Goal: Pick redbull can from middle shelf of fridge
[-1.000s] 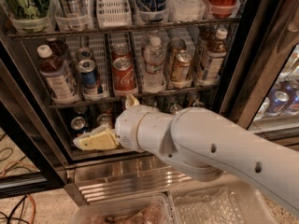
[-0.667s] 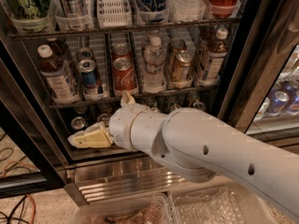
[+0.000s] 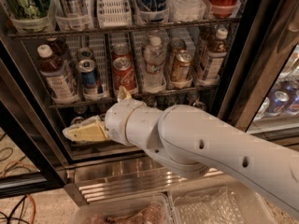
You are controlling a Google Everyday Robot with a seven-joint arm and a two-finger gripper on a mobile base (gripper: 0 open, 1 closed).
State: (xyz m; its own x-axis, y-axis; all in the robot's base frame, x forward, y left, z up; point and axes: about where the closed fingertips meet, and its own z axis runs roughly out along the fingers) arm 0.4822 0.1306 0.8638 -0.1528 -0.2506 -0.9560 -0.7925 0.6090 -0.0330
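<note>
Collision is threatening: the pincer [image 3: 86,131], spread fully open, is hovering lower left under the shelf [image 3: 100,99], where the redbull can [image 3: 88,77] is standing squeezed between bottle [image 3: 56,73] and Coke can [image 3: 123,73].

1. Even, fairly bright light falls on the smooth white plastic robot arm [image 3: 201,143], seemingly from above.
2. The cream two-finger gripper [image 3: 70,132], low at the left of the black-framed glass-door fridge [image 3: 236,73], stands pale against deep shadow.
3. The ribbed stainless-steel base [image 3: 121,183] shows streaky glare.
</note>
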